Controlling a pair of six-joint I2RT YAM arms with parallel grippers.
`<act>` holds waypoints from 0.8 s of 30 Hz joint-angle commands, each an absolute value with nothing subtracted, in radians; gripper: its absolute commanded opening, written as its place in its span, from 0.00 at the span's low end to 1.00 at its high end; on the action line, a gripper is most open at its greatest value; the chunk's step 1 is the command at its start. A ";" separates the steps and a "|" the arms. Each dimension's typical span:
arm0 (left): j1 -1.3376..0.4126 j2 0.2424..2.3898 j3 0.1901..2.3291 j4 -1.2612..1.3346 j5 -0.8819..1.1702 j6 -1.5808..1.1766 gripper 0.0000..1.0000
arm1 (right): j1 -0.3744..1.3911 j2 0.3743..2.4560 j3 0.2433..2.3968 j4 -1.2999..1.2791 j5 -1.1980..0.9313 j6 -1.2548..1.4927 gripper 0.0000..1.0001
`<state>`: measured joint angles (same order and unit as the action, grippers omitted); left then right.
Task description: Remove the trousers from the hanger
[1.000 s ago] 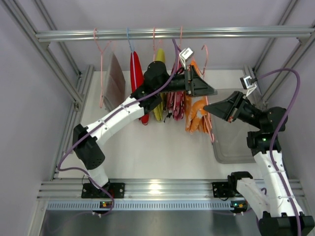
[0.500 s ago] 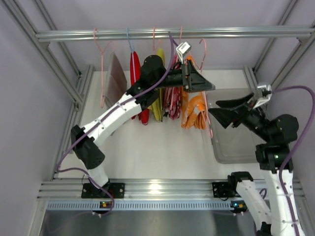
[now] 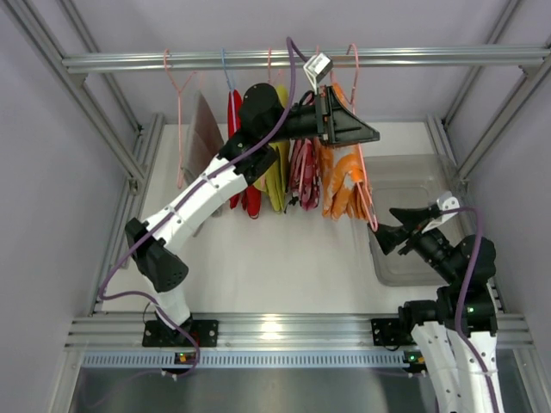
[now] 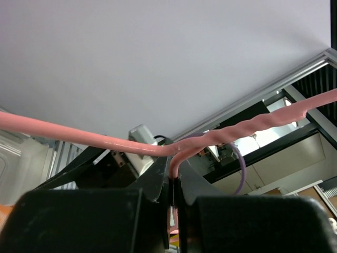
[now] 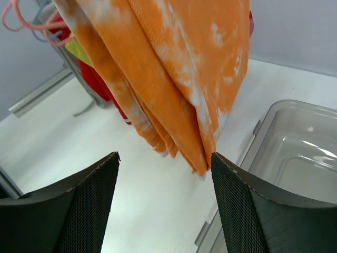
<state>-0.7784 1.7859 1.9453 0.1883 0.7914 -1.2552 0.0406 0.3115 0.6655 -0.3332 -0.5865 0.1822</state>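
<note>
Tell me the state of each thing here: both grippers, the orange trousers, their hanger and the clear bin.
Pink wire hanger: hook at the metal rail, neck gripped.
Orange white-blotched cloth trousers: draped on that hanger, hanging free.
Left gripper: shut on the pink wire hanger.
Right gripper: open, empty, below the trousers.
Clear plastic bin: upright, empty.

White arms (image 3: 194,202), black joints (image 3: 159,267), mesh-textured right pincer (image 5: 164,156) — purple cables (image 3: 291,69).

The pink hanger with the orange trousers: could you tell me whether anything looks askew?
Nothing looks damaged or spilled. The pink hanger is pinched in the left gripper below its twisted neck, and the orange trousers hang from it in bunched folds; whether its hook sits on the rail I cannot tell.
</note>
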 commanded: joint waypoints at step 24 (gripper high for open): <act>-0.779 1.763 2.117 0.388 0.742 -1.298 0.00 | 0.060 0.476 0.416 0.083 -0.764 -0.117 0.74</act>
